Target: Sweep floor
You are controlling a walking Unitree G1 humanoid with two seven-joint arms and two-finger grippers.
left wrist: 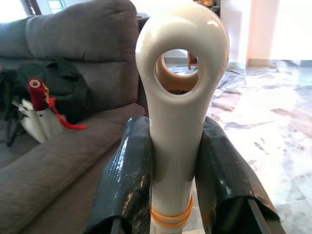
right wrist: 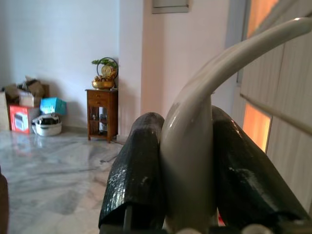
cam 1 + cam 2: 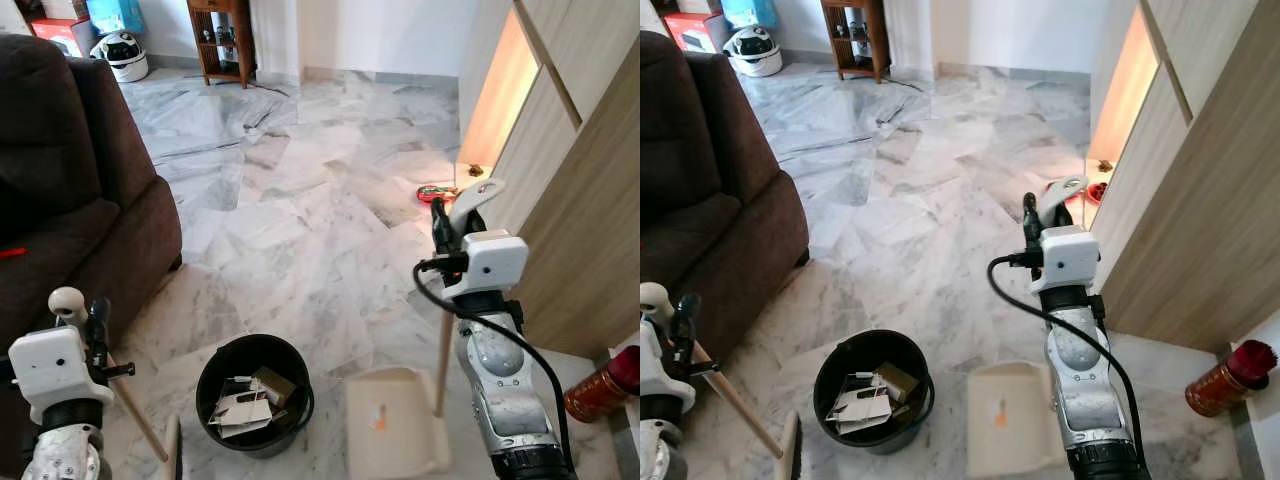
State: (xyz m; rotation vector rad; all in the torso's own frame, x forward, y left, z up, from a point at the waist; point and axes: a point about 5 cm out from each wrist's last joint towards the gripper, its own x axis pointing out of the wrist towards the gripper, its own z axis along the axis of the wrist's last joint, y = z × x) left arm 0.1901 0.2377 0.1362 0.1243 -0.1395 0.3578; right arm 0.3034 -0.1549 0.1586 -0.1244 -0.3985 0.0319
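My left gripper [image 3: 96,320] at the lower left is shut on the broom handle [image 1: 178,112], a wooden stick with a white ringed end. The stick slants down to the broom head [image 3: 790,450] beside a black bucket [image 3: 208,375] holding paper scraps. My right gripper [image 3: 440,225] is shut on the curved white top of the dustpan handle [image 2: 195,126]. Its wooden pole runs down to the cream dustpan [image 3: 395,425], which rests on the marble floor right of the bucket with a small orange scrap in it.
A brown sofa [image 3: 70,200] fills the left side. Wooden cabinets [image 3: 590,200] line the right, with a red cylinder [image 3: 600,388] at their base and a red object [image 3: 435,192] farther along. A small wooden table [image 3: 222,35], boxes and a white helmet [image 3: 125,55] stand at the back.
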